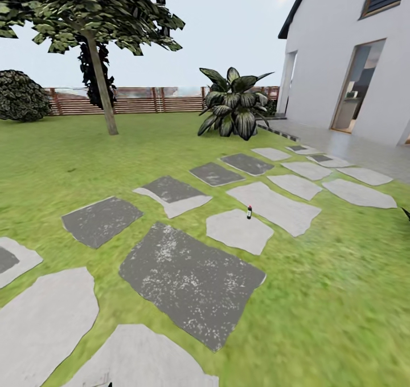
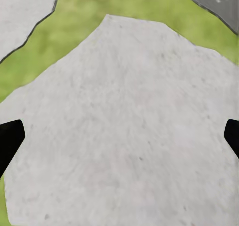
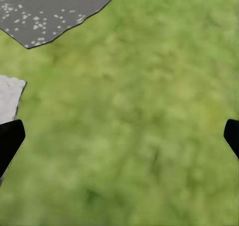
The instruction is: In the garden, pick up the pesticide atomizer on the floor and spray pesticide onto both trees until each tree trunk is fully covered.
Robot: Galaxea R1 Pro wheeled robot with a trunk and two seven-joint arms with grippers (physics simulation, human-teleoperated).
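Under the left gripper (image 2: 119, 136) lies a pale stone slab (image 2: 124, 126), matt and faintly grainy. Beneath the right gripper (image 3: 119, 136) the grass (image 3: 139, 126) looks soft and mottled; beyond its fingertips a dark slab (image 3: 50, 9) is rough, flecked white. Both grippers' fingertips (image 2: 10, 138) look smooth, matt black.

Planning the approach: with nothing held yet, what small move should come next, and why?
Probably roll forward toward the small dark red-capped atomizer bottle, standing far ahead on a pale grey stepping stone. Both open grippers, left and right, hang empty, over stone and green grass.
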